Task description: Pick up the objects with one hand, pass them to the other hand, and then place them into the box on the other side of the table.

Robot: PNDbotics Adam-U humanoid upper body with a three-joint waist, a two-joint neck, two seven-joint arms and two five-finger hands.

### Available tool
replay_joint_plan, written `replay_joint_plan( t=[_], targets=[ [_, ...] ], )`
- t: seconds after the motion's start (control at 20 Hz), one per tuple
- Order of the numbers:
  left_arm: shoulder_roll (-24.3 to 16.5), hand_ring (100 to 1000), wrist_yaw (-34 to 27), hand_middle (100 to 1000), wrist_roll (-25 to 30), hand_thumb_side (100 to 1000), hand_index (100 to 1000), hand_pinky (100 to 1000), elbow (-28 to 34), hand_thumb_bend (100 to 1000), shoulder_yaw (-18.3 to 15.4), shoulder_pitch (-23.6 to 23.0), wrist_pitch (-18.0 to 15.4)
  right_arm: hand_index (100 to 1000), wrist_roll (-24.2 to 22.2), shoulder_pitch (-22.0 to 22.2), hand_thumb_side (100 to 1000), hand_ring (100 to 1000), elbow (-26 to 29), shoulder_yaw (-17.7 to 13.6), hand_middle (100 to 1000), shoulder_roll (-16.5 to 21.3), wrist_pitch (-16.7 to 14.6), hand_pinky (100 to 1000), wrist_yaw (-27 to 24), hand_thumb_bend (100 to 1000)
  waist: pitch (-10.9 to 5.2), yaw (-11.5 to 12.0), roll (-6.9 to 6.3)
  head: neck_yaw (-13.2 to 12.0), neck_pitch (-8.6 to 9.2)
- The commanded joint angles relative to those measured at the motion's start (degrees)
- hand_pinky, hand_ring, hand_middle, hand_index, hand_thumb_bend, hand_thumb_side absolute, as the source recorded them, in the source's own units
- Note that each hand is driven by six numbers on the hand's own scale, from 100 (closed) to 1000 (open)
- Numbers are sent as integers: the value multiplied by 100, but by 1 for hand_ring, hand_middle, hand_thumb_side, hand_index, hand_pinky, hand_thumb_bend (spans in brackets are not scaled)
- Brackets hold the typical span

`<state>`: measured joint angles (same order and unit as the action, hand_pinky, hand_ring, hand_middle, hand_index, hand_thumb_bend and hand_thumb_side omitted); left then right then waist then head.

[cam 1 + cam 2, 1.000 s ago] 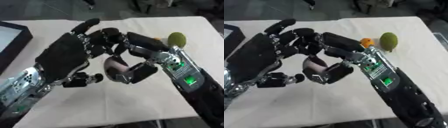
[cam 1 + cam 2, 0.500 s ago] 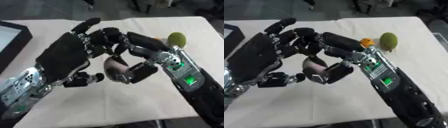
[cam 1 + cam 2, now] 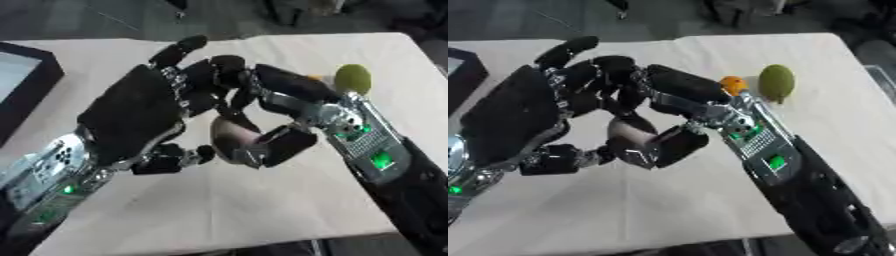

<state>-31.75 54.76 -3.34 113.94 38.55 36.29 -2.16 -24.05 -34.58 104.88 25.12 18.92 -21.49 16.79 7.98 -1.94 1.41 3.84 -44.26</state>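
Well, little has shifted: my right hand (image 3: 271, 125) still clutches the pale round object (image 3: 232, 135), my left hand (image 3: 140, 115) cupped open against it, handover unfinished.

left hand (image 3: 131, 117) open, fingers spread; right hand (image 3: 271, 120) fingers curled, pinching

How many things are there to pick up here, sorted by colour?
Green: 1, the green fruit on the table.
Orange: 1, the small orange thing beside it.
Brownish: 1, the rounded object held in the right hand.
Total: 3.
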Motion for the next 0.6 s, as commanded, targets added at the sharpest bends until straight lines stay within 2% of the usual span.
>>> replay_joint_plan(
  t=[0.05,0.3,0.4,0.5,0.6],
  targets=[
    [25,100,-56,846,21,100,616,961,65,698,16,104,-10,308,-4,-99,280,764,127,-46,798,51,4,629,-64,100,-55,-13,-11,-15,14],
    [52,100,-85,845,11,100,608,960,65,566,28,123,8,307,-9,-96,281,764,133,-47,799,51,5,616,-75,100,-54,-19,-9,-23,14],
    [59,100,-107,844,-8,100,601,958,65,479,30,129,17,307,-9,-95,280,764,135,-49,798,53,5,614,-75,100,-55,-21,-8,-23,14],
    [66,100,-146,843,-49,100,594,958,65,310,27,134,34,307,-9,-92,281,764,137,-51,798,55,4,614,-76,100,-56,-21,-7,-23,14],
    [67,100,-189,844,-101,100,592,958,65,247,26,138,52,307,-8,-90,280,764,138,-52,798,57,4,613,-77,100,-58,-21,-6,-23,14]
  ],
)
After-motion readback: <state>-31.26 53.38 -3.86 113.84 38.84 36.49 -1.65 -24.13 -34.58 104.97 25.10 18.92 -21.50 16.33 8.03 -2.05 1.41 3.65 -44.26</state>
